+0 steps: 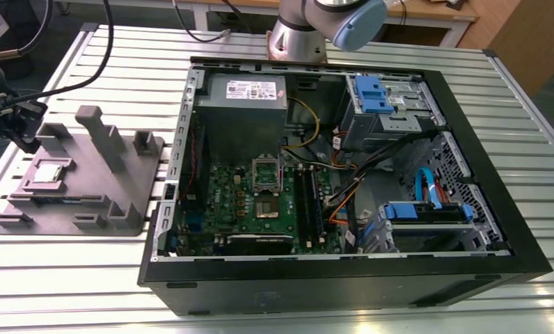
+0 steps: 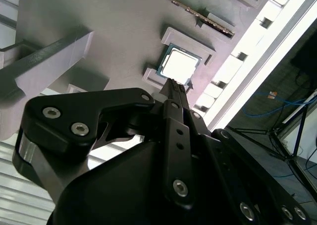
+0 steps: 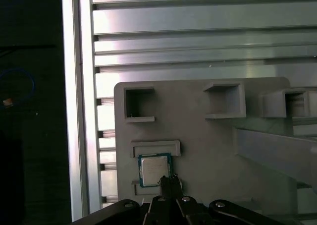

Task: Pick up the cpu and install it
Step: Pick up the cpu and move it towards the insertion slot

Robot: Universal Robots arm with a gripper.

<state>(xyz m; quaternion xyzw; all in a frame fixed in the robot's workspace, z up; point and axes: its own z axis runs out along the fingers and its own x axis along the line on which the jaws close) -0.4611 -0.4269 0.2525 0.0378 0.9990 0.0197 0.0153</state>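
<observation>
The cpu point(image 3: 154, 168) lies flat in its recess on the grey holder tray point(image 3: 198, 136) on the bench point(image 3: 198, 36), and the gripper point(image 3: 167, 179), fingers together and empty, hangs near one edge, where an off-centre descent might tip or scrape it.

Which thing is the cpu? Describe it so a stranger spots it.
On the exterior view's left, beside the open computer case, lies a grey holder tray. The cpu sits in a recess near its outer edge: the one shiny, flat silver square among matte grey blocks.
</observation>
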